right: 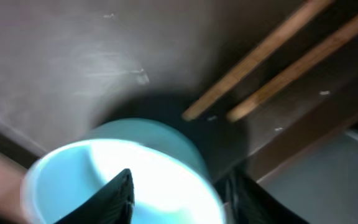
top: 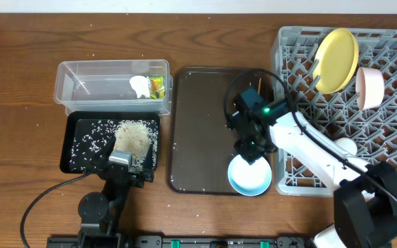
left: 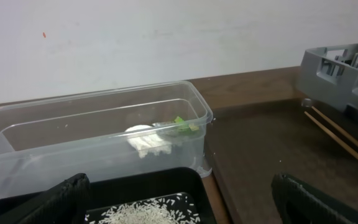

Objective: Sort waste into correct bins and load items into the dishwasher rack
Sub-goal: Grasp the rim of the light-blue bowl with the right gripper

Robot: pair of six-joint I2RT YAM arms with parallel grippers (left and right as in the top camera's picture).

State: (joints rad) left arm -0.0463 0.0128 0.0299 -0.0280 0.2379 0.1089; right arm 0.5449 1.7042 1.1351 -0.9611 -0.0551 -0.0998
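The light blue bowl (top: 249, 177) (right: 67, 180) sits at the front right corner of the dark brown serving tray (top: 198, 124). My right gripper (top: 249, 150) (right: 182, 180) is open and straddles the bowl's rim, with one finger inside and one outside. Two wooden chopsticks (right: 260, 56) (top: 260, 85) lie on the tray behind it. My left gripper (top: 120, 160) (left: 182, 186) is open and empty over the black tray (top: 74, 148) holding rice grains (top: 133, 134). The clear tub (top: 81, 72) holds the white tissue (top: 138, 85) and the green-and-yellow wrapper (top: 157, 87).
The grey dishwasher rack (top: 391, 138) at the right holds the yellow plate (top: 336, 60), the pink bowl (top: 371, 88) and the white cup (top: 347, 146). A few grains lie along the brown tray's left edge. A black cable loops over the tray's back right.
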